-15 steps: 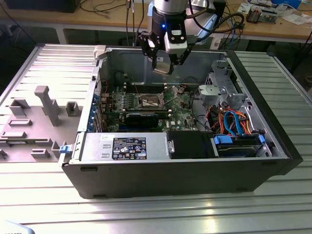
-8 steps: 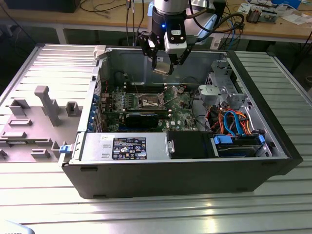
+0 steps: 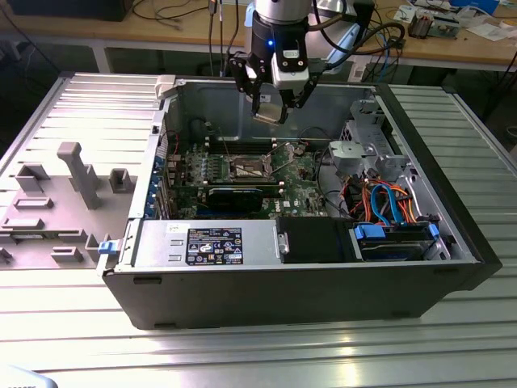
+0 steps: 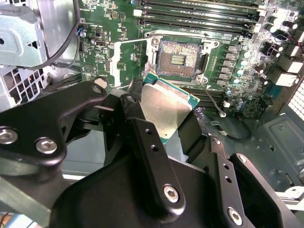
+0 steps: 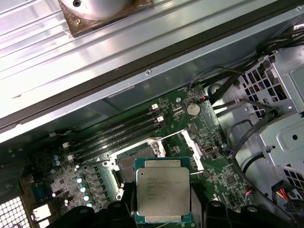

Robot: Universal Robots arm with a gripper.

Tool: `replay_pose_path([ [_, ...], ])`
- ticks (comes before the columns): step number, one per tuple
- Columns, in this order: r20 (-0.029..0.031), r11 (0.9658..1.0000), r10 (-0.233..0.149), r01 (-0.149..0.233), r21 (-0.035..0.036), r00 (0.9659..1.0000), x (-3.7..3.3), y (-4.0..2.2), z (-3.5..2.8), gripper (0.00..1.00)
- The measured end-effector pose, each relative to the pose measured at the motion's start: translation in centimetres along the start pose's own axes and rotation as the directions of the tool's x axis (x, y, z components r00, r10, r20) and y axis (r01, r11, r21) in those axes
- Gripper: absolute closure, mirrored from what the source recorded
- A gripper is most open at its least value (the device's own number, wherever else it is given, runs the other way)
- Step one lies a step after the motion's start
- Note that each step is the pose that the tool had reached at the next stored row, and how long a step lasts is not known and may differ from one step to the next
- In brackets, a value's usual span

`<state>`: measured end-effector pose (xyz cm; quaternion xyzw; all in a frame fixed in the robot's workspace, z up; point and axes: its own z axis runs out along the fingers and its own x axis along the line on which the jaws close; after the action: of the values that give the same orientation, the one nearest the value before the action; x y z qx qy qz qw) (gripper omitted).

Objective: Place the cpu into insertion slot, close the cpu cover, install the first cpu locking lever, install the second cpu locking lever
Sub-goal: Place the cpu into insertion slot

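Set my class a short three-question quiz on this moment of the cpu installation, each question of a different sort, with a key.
1. True or false: the cpu already sits in the insertion slot.
2. What do the jaws of the gripper hold? A) a cable B) the cpu C) nothing
3. Fill in: the insertion slot lies on the green circuit ____.
Key: 1 false; 2 B; 3 board.
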<state>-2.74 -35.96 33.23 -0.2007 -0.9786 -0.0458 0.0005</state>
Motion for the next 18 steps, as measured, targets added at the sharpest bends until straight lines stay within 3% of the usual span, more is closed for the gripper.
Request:
replay_pose_path([
  [18, 0.0018, 0.9998, 0.02, -0.02, -0.0004, 0.9998, 0.0, 0.0, 0.0, 0.45],
])
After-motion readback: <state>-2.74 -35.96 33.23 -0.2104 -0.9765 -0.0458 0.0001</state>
